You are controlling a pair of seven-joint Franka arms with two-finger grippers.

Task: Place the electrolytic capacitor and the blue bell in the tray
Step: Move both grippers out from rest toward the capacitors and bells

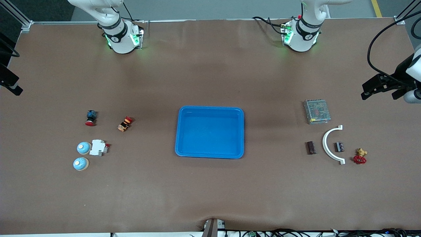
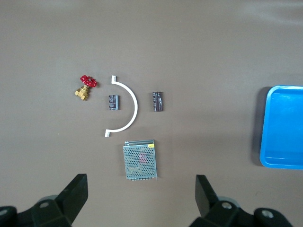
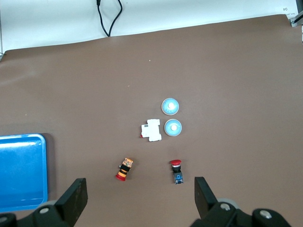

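Waiting high above the table, fingers spread: left end effector (image 2: 139,198), right end effector (image 3: 139,201); tray (image 1: 210,110) empty.

Bench (image 1: 210,197): matt brown covering, looks like smooth paper or mat, faintly wrinkled at the near edge. Tray (image 1: 244,131): glossy blue plastic, smooth, slight sheen inside. Power supply (image 1: 317,111): perforated bare-metal mesh case, dull silver. Curved bracket (image 1: 327,144): smooth white plastic. Valve (image 1: 360,156): brass-looking body, red painted handwheel. Two capacitors (image 1: 310,147): dark, slightly shiny sleeves. Two bells (image 1: 83,147): glossy light-blue domes. Breaker (image 1: 98,147): matt white plastic.
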